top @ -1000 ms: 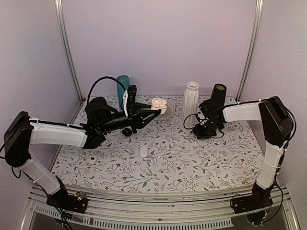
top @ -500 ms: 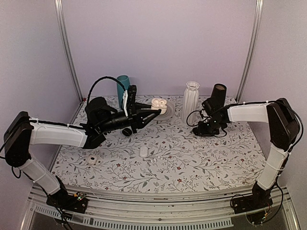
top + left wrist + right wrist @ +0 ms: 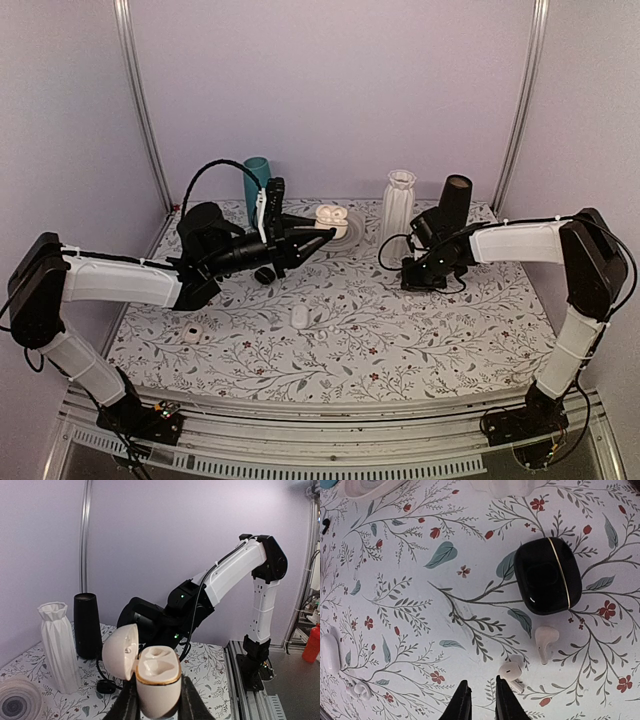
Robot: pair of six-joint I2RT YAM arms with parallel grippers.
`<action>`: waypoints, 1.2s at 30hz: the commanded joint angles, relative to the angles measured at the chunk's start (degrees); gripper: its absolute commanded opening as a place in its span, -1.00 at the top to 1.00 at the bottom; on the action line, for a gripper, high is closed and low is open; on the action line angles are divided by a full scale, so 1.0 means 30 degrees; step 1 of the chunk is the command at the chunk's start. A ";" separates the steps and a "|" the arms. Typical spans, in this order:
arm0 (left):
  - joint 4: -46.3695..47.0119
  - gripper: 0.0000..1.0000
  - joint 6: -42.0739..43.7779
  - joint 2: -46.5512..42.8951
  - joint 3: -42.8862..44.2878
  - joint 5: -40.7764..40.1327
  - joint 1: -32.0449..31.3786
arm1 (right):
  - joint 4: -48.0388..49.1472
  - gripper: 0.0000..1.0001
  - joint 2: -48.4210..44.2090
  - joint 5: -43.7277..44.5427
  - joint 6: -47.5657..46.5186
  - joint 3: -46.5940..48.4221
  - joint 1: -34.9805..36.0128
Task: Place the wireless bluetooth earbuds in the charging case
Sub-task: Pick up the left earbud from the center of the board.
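My left gripper (image 3: 322, 236) is shut on an open cream charging case (image 3: 331, 220) with a gold rim and holds it above the table. In the left wrist view the case (image 3: 158, 680) stands upright between the fingers, lid (image 3: 120, 652) swung left, both sockets empty. My right gripper (image 3: 415, 280) hovers low over the mat. In the right wrist view its jaws (image 3: 481, 702) stand a narrow gap apart with nothing between them. A white earbud (image 3: 510, 670) lies just right of the tips. A cream earbud (image 3: 545, 640) lies beyond it.
A closed black case (image 3: 548, 575) lies by the two earbuds. A white case (image 3: 299, 316) and a small white object (image 3: 192, 335) lie on the near mat. A white vase (image 3: 398, 205), a black cylinder (image 3: 455, 200), a teal cylinder (image 3: 256, 180) and a dish (image 3: 354, 228) stand at the back.
My right gripper has shifted a little to the left and nearer over the mat. The left arm and the case have not moved.
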 commanded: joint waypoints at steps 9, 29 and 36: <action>0.0007 1.00 0.0311 -0.0280 -0.0112 0.0020 0.0396 | 0.0114 0.53 0.1037 0.0655 0.0644 -0.0253 -0.0006; 0.0231 1.00 0.0272 -0.0326 -0.0390 0.0157 0.0591 | -0.0031 0.31 0.0991 -0.0479 0.0207 -0.1044 -0.0006; 0.0300 1.00 0.0165 -0.0221 -0.0272 0.0347 0.0594 | 0.0373 0.31 0.0653 -0.1334 0.0662 -0.1486 0.0066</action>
